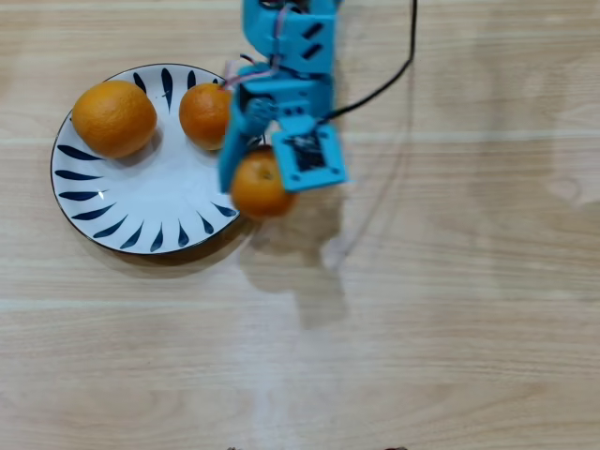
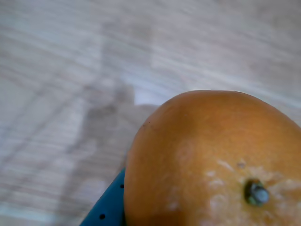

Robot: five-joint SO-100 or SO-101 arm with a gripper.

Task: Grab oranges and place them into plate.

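Sitting on the plate (image 1: 141, 202) in the overhead view, the big orange (image 1: 114, 117) is on its left side. A small orange (image 1: 203, 114) sits near the plate's top right rim. Just past the plate's right edge, the blue gripper (image 1: 255, 178) squeezes a third orange (image 1: 259, 185), looking lifted over the wooden table (image 1: 450, 309).

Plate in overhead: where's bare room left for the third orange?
The white blue-petalled plate is bare across its centre and lower half, below the large orange and the small orange. Its upper part is crowded by those two. The blue gripper holds the third orange at the right rim.
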